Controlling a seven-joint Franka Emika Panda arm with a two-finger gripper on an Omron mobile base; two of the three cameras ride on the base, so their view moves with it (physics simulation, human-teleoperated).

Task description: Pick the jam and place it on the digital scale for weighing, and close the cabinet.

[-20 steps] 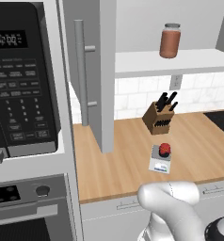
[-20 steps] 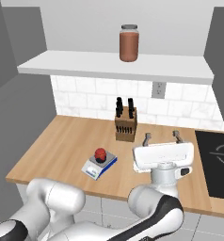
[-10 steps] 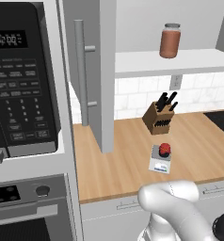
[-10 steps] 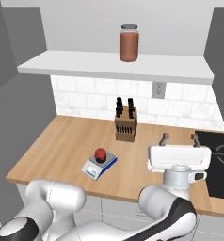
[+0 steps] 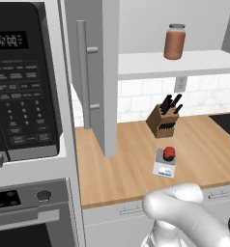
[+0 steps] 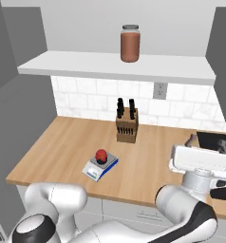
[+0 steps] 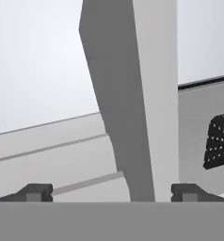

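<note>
The jam [image 5: 169, 153] [image 6: 101, 155], a tiny red jar, sits on the digital scale [image 5: 164, 167] [image 6: 97, 169] in the middle of the wooden counter. The cabinet stands open: its left door [image 5: 106, 72] with a long bar handle [image 5: 82, 72] swings out over the counter, and its right door [image 6: 223, 42] juts out at the upper right. My gripper [image 6: 208, 141] [image 7: 111, 193] is open and holds nothing, well right of the scale over the counter's right end. In the hand view a grey door slab [image 7: 132, 94] rises between the fingertips [image 7: 36, 192].
A tall brownish-red jar [image 5: 175, 42] [image 6: 130, 43] stands on the open cabinet shelf [image 6: 115, 66]. The wooden knife block [image 5: 164, 120] [image 6: 126, 124] is at the back of the counter. A black microwave [image 5: 20, 82] and oven are at left, a dark cooktop [image 6: 214, 138] at right.
My hand has swung to the right along the counter, away from the scale, with its jaws still open. The jam has stayed on the scale and the cabinet doors have not moved.
</note>
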